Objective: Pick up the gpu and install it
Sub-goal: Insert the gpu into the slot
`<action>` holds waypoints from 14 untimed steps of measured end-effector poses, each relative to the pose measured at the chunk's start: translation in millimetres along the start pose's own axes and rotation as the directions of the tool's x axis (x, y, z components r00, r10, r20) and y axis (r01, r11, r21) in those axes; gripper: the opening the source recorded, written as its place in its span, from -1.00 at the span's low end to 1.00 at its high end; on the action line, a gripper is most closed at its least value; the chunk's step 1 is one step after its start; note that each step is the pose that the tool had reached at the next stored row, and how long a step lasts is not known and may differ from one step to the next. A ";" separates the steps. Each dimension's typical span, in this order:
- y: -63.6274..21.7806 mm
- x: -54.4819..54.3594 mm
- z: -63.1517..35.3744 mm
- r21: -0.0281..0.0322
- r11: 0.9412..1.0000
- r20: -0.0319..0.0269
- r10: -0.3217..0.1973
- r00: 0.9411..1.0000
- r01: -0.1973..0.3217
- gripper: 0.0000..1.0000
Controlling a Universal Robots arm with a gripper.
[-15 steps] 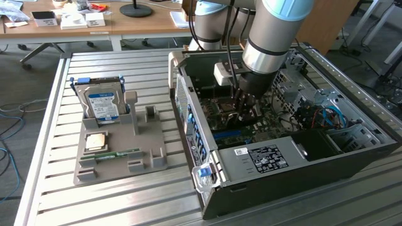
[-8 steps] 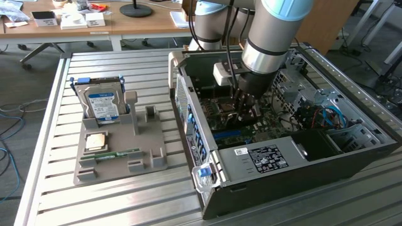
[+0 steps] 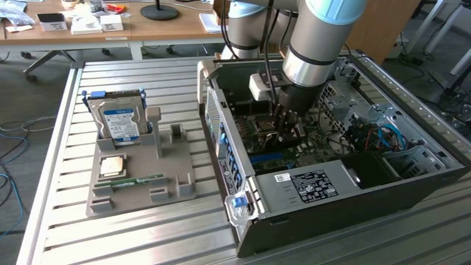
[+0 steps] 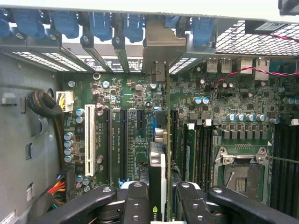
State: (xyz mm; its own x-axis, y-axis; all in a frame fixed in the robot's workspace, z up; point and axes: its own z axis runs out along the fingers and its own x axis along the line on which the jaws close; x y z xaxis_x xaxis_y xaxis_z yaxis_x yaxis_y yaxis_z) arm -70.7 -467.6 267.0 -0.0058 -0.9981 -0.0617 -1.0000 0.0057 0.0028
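While the black gripper (image 4: 162,205) is clamping the thin greenish gpu (image 4: 159,168) card, any tilt is risking its silvery bracket (image 4: 161,46) snagging the green motherboard (image 4: 131,93) just beneath the jaws.

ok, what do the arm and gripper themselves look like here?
The arm has thick silvery-grey tube links with light blue joint caps and a black band near the wrist. A white box is mounted beside the wrist, with a thin black cable running down to it. The gripper is dark, nearly black. In the wrist view its fingers are black bars with round bolt heads.
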 end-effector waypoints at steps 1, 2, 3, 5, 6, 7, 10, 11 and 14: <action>0.0 0.0 0.4 0.000 1.000 0.000 0.000 1.000 0.000 -0.47; 0.0 0.0 0.7 0.000 1.000 0.000 0.000 1.000 0.000 -0.47; 0.1 0.0 0.9 0.000 1.000 0.000 0.000 1.000 0.000 -0.47; 0.1 0.0 1.0 0.000 1.000 0.000 0.000 1.000 0.000 -0.47; 0.2 0.0 1.2 0.000 1.000 0.000 0.000 1.000 0.000 -0.47; 0.5 -0.1 1.3 0.000 1.000 0.000 0.000 1.000 0.000 -0.47; 0.9 -0.1 1.4 0.000 1.000 0.000 0.000 1.000 0.000 -0.47; 0.9 -0.1 1.5 0.000 1.000 0.000 0.000 1.000 0.000 -0.47; 0.9 -0.1 2.4 0.000 1.000 0.000 0.000 1.000 0.000 -0.47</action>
State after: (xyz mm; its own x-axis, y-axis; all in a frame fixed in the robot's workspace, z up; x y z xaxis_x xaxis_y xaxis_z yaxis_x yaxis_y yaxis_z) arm -71.7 -467.3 264.5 -0.0058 -0.9981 -0.0621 -1.0000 0.0056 0.0026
